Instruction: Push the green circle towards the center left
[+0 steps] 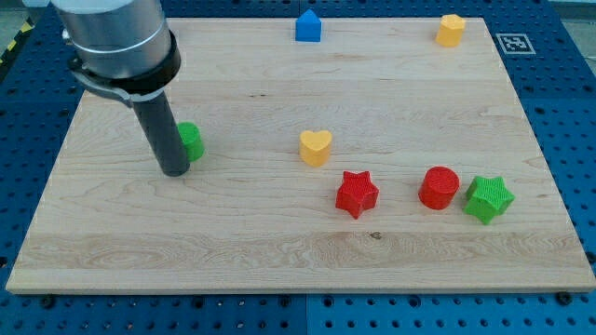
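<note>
Camera view looks down at an angle on a pale wooden board (279,251) lying on a blue perforated table (568,102). The arm (116,42) enters from the upper left of the frame as a wide grey cylinder with a black collar, and from it a straight dark rod runs down to the board. The arm carries no gripper, only this rod, so nothing opens or closes. The tip (175,171) rests on the wood at the left of the frame, about mid-height.

The green circle (191,140) sits immediately right of the rod, just above the tip, with its left side hidden behind the rod; the two look to be touching, though the exact contact cannot be made out. It lies at the centre left of the board.

A yellow heart (316,147) stands near the middle of the frame, well apart from the tip. Lower and to the right, a red star (357,194), a red cylinder (439,187) and a green star (489,198) form a loose row; the cylinder and green star are just beside each other. At the upper edge, a blue house-shaped block (308,26) sits near the top centre and a yellow hexagonal block (451,30) toward the upper right.
</note>
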`<move>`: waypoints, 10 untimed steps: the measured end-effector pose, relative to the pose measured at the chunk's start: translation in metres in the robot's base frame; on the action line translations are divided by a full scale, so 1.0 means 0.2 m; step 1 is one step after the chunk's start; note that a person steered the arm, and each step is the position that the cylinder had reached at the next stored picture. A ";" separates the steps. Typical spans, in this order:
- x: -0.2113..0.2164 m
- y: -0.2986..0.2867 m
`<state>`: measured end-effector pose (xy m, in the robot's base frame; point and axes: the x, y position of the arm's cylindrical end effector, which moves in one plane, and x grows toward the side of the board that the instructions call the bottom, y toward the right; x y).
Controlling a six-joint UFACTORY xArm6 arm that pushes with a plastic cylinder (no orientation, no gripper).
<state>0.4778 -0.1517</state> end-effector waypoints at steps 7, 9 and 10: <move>-0.31 0.35; -0.34 0.26; -0.30 0.26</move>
<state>0.4174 -0.0998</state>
